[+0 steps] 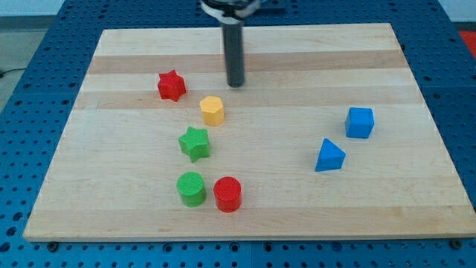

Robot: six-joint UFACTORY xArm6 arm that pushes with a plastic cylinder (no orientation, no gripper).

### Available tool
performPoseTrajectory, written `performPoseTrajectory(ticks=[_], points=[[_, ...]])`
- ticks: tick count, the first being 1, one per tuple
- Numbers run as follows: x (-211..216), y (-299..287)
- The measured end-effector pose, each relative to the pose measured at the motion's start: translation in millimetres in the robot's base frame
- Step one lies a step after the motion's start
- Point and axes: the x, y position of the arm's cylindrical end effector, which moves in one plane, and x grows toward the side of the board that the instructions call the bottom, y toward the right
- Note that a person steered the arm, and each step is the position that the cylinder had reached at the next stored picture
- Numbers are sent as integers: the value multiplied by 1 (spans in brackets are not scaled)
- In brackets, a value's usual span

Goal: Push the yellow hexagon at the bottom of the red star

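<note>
The yellow hexagon (212, 110) stands on the wooden board (297, 67), a little right of and below the red star (171, 85), apart from it. My tip (236, 83) rests on the board just above and to the right of the yellow hexagon, with a small gap between them. The red star lies to the tip's left, at about the same height in the view.
A green star (194, 143) lies below the yellow hexagon. A green cylinder (191, 188) and a red cylinder (227, 194) sit side by side near the view's bottom. A blue cube (359, 122) and a blue triangular block (329, 155) lie at the view's right.
</note>
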Motion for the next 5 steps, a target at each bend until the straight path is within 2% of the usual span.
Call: performPoseTrajectory(ticks=[2, 4, 5], points=[[59, -16], [68, -123], [68, -95]])
